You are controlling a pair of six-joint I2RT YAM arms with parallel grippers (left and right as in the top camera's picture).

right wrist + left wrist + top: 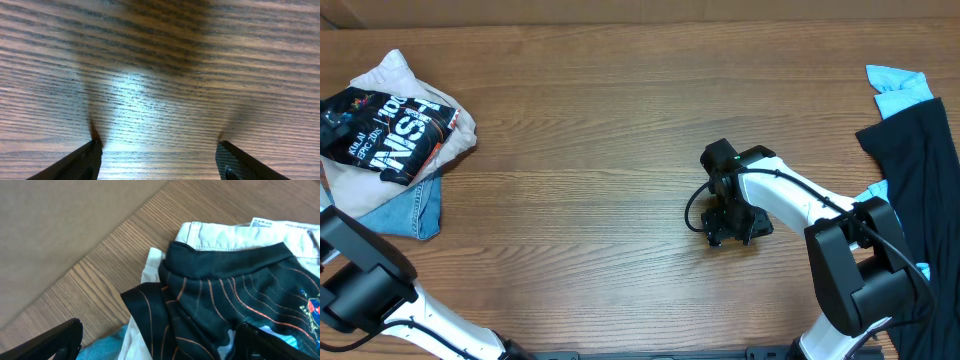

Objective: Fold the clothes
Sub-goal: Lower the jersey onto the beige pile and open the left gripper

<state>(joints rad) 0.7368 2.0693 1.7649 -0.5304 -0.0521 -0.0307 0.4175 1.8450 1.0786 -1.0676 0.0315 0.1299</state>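
Note:
A black jersey with thin orange lines and white lettering lies folded on top of a cream garment and a blue denim piece at the far left. In the left wrist view the jersey fills the lower right, over the cream garment. My left gripper is open, with its fingers spread either side of the jersey's edge. A plain black garment and a light-blue one lie at the right edge. My right gripper is open and empty, pointing down just above bare wood.
The wooden table spans the view. My right arm reaches from the lower right toward the table's middle. My left arm's links sit at the lower left, below the folded pile.

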